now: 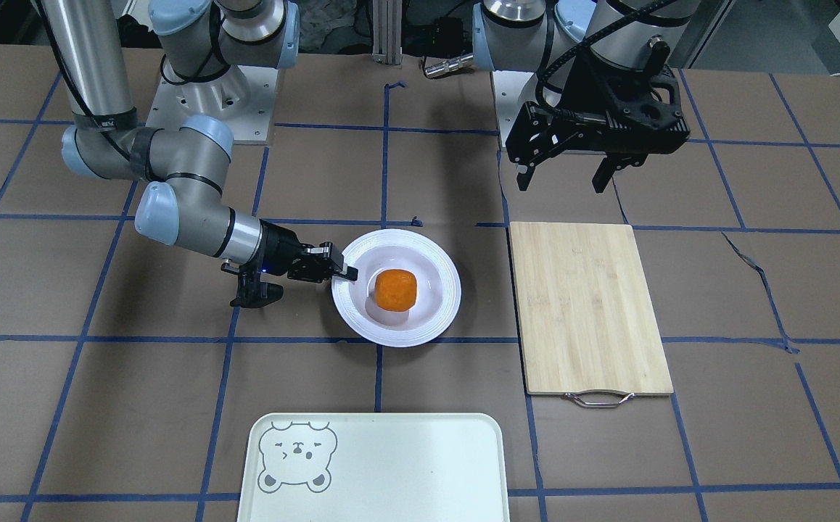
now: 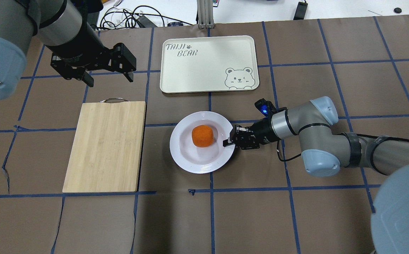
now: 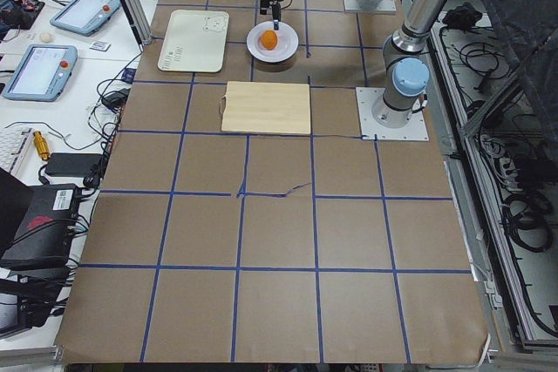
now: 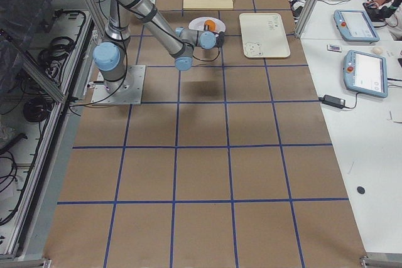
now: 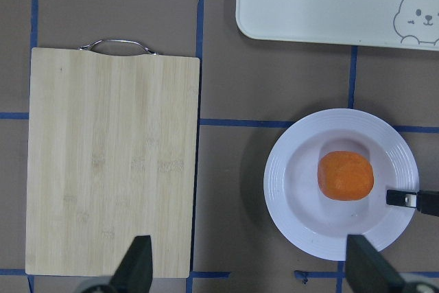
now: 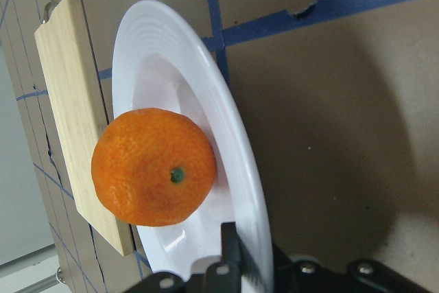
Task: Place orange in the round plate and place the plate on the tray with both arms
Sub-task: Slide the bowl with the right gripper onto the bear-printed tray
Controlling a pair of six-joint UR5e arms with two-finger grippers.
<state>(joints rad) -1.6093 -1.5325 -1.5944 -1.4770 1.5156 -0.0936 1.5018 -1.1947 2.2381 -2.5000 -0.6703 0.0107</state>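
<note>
The orange (image 1: 394, 289) (image 2: 202, 135) rests in the well of the white round plate (image 1: 434, 319) (image 2: 190, 165), which sits flat on the table. My right gripper (image 1: 347, 274) (image 2: 227, 141) lies low at the plate's edge, jaws pinching the rim: the right wrist view has one finger (image 6: 233, 252) on top of the rim beside the orange (image 6: 154, 167). My left gripper (image 1: 561, 183) (image 2: 109, 79) hangs open and empty above the table by the board's edge nearest the plate. The cream tray (image 1: 405, 464) (image 2: 204, 70) with the bear drawing lies bare a little beyond the plate.
A bamboo cutting board (image 1: 587, 304) (image 2: 105, 144) with a metal handle lies beside the plate on my left arm's side. Brown paper with blue tape lines covers the table. Tablets and cables sit on a side bench past the tray.
</note>
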